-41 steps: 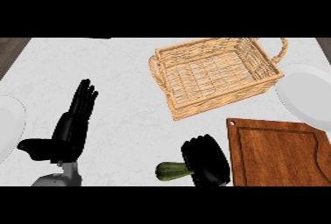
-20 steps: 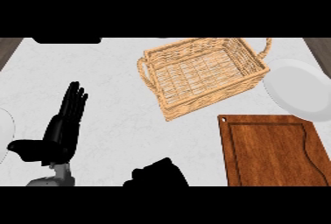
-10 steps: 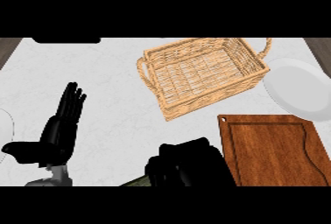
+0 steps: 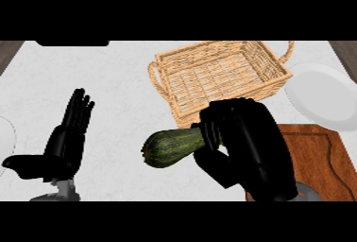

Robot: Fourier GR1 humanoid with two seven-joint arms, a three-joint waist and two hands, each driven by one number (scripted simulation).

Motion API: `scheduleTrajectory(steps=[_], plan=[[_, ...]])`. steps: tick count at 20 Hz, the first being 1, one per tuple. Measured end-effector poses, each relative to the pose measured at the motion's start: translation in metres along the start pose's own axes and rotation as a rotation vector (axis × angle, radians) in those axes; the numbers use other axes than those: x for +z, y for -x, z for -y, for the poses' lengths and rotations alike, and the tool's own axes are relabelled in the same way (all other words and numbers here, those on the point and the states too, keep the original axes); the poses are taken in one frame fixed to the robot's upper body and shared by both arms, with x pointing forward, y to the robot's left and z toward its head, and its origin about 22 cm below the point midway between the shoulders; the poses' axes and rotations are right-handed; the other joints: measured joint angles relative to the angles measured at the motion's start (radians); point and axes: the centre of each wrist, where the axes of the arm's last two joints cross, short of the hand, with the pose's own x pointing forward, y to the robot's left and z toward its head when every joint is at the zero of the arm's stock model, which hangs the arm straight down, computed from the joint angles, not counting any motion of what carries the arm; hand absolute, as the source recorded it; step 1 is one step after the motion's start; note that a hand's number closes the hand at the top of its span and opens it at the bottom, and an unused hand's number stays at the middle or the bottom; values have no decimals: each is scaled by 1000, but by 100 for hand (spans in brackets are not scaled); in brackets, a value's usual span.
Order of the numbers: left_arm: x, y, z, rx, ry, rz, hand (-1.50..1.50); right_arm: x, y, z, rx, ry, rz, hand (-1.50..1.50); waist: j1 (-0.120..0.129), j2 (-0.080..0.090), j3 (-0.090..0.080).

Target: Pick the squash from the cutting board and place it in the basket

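Note:
A dark green squash hangs above the counter, its rounded end pointing left, with my right hand shut on its other end. The hand and squash are just in front of the near wall of the wicker basket, which sits at the back centre with nothing in it. The brown wooden cutting board lies at the lower right, partly hidden by my right forearm. My left hand rests open at the left, fingers up.
A white plate lies to the right of the basket, touching the board's far edge. Another white plate's edge shows at the far left. The counter is pale marble.
My right hand has risen and moved forward toward the basket, bringing the squash fully into view. The left hand has stayed put.

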Motion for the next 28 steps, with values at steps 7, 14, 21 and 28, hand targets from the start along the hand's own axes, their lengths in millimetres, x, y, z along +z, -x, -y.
scheduleTrajectory(steps=[7, 14, 21, 28], plan=[[1, 8, -4, 5, 3, -6, 0, -27, 39, 5, 31, 7, -24, 150, 0, 0, 0], [5, 9, 2, 3, 5, -4, 0, -51, 85, -2, 97, -32, -32, 150, 1, 1, 0], [5, 0, 4, -3, -1, 3, 0, -67, 115, -19, 98, -54, -44, 150, 2, 0, 0], [-1, 5, 7, 0, 0, 1, 0, -73, 137, -33, 62, -55, -66, 150, 0, 0, 0]])
